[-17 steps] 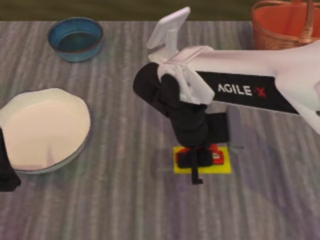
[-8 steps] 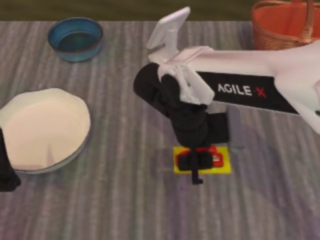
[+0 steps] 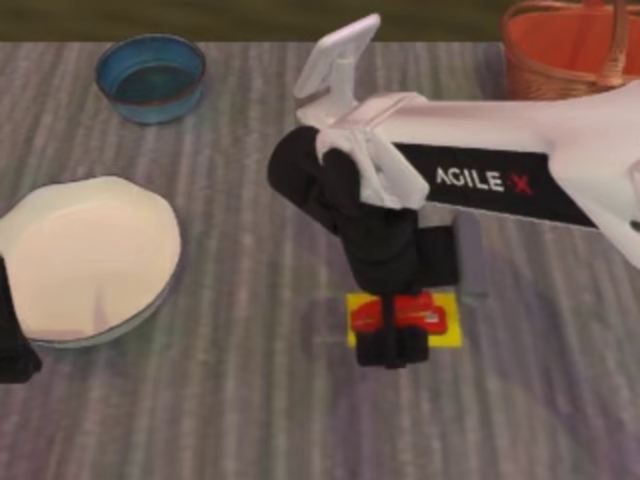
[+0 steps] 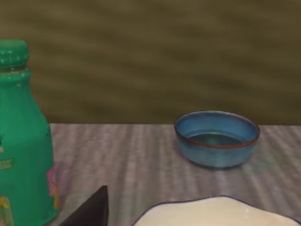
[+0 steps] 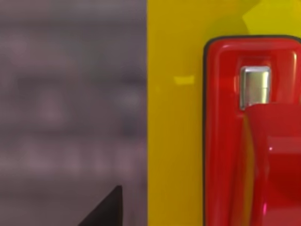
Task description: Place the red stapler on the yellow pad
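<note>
Stapler (image 3: 402, 314) flat on pad (image 3: 449, 335), right gripper (image 3: 393, 345) low over its near edge; jaws' state cannot be told. Left gripper (image 3: 12, 345) parked beside white bowl (image 3: 88, 255). Risk: snagging stapler on lift-off, dragging it off pad.

Two bowls, blue (image 3: 151, 77) and white (image 3: 88, 259); one basket (image 3: 560, 50), stapler (image 3: 405, 314), pad (image 3: 445, 330), bottle (image 4: 23, 136).

Grey streaked wood-grain worktop (image 3: 230, 420) filling the scene, dull olive-brown wall (image 4: 150, 56) behind its far edge, soft even light, faint shadows on the surface
</note>
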Motion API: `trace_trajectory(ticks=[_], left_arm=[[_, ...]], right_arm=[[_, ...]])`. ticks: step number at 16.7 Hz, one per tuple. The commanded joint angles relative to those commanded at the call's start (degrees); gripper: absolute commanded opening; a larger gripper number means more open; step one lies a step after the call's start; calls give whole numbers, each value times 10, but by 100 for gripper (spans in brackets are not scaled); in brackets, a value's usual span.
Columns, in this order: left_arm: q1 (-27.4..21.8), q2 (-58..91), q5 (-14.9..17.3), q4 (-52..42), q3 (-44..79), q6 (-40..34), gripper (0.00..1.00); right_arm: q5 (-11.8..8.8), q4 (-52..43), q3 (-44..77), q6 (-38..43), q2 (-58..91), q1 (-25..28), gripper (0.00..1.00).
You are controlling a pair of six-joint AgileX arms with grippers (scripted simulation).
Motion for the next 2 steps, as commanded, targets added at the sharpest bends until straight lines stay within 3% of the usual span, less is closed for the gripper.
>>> trace_trajectory(ticks=[2], left_arm=[[0, 0, 0, 0, 0, 0, 100]], right_arm=[[0, 0, 0, 0, 0, 0, 100]])
